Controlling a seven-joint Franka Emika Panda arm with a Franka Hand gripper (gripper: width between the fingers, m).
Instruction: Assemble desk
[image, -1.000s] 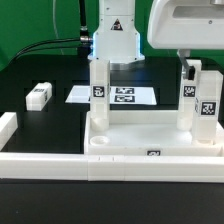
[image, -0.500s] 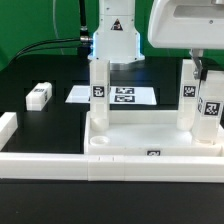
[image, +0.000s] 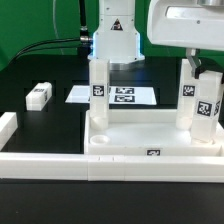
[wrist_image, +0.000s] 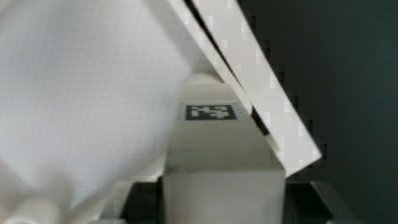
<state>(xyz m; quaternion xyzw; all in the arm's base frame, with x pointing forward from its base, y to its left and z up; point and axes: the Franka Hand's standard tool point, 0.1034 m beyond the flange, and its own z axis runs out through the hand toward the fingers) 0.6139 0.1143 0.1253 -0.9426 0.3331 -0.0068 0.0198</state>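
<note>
The jaws are clamped on a slightly tilted leg, set in the tabletop's near corner on the exterior view's right, just beside a second leg standing upright. Unless the tilt is corrected, it may be seated crookedly, or the second leg knocked.

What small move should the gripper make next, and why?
Probably keep turning the white square plastic leg to screw it in. The gripper appears closed on it, and it leans slightly in the corner of the white tray-like plastic tabletop, so it does not look fully seated yet.
</note>
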